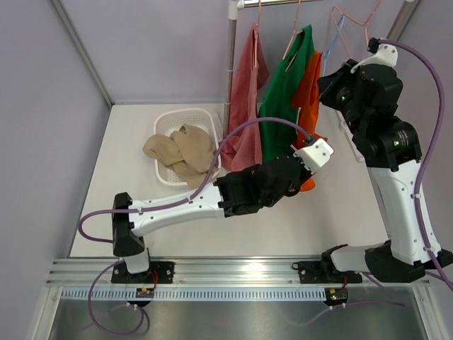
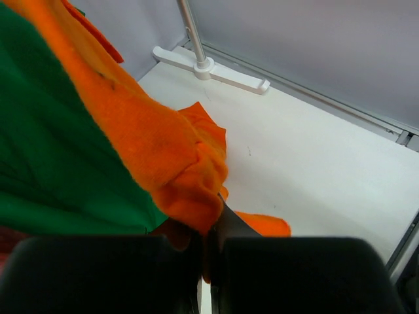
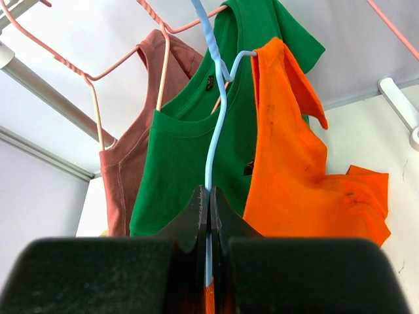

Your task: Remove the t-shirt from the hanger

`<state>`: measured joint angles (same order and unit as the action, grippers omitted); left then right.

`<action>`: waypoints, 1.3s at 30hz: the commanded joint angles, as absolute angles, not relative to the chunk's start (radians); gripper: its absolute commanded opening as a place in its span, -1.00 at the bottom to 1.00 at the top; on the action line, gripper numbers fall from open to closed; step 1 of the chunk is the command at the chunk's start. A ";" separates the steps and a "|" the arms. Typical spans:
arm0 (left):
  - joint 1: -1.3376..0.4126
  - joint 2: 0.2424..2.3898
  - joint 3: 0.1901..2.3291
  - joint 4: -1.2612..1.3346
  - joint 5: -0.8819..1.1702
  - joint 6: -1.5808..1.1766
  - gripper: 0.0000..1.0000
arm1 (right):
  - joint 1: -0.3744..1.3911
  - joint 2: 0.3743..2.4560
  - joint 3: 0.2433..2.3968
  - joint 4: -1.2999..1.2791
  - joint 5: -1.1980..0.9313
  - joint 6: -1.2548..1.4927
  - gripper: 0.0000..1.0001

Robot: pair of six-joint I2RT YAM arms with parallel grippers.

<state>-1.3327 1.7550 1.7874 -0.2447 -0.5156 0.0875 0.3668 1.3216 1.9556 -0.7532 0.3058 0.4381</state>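
Note:
An orange t-shirt [image 1: 308, 92] hangs on a light blue hanger [image 3: 215, 104] from the rail, to the right of a green shirt [image 1: 287, 85]. My right gripper [image 3: 209, 196] is shut on the blue hanger's wire, high by the rail [image 1: 333, 81]. My left gripper [image 2: 211, 222] is shut on the lower hem of the orange t-shirt [image 2: 163, 157], well above the table [image 1: 306, 177]. In the right wrist view the orange t-shirt [image 3: 294, 163] still hangs by one shoulder on the hanger.
A pink-brown shirt [image 1: 248, 99] and the green shirt hang on pink hangers [image 3: 118, 59]. A white basket [image 1: 168, 127] with tan cloth [image 1: 180, 152] stands at the left. The rack's pole [image 1: 231, 64] and its white foot [image 2: 209, 65] stand behind.

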 commanded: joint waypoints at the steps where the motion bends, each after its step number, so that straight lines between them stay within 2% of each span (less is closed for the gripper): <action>1: -1.338 1.694 1.807 -0.222 -0.520 0.084 -1.00 | 0.379 1.333 1.986 -0.712 0.350 0.422 -1.00; 8: -1.399 1.533 1.703 -0.235 -0.592 0.095 -1.00 | 0.380 1.445 2.074 -0.721 0.416 0.364 -1.00; 17: -1.416 1.273 1.411 -0.232 -0.581 -0.058 -1.00 | 0.348 1.594 2.276 -0.785 0.442 0.311 -1.00; 22: -1.440 1.255 1.335 -0.219 -0.598 -0.080 -1.00 | 0.307 1.643 2.362 -0.801 0.402 0.327 -1.00; 29: -1.448 1.324 1.243 -0.057 -0.540 -0.091 -1.00 | 0.298 1.680 2.512 -0.870 0.384 0.322 -1.00; 31: -1.439 1.374 1.238 -0.005 -0.561 -0.077 -1.00 | 0.298 1.698 2.591 -0.938 0.339 0.337 -1.00; 34: -1.383 1.465 1.299 0.021 -0.534 -0.057 -1.00 | 0.301 1.631 2.534 -0.959 0.273 0.373 -1.00; 39: -1.151 1.649 1.625 -0.155 -0.188 -0.228 -1.00 | 0.310 1.404 2.280 -0.916 0.232 0.390 -1.00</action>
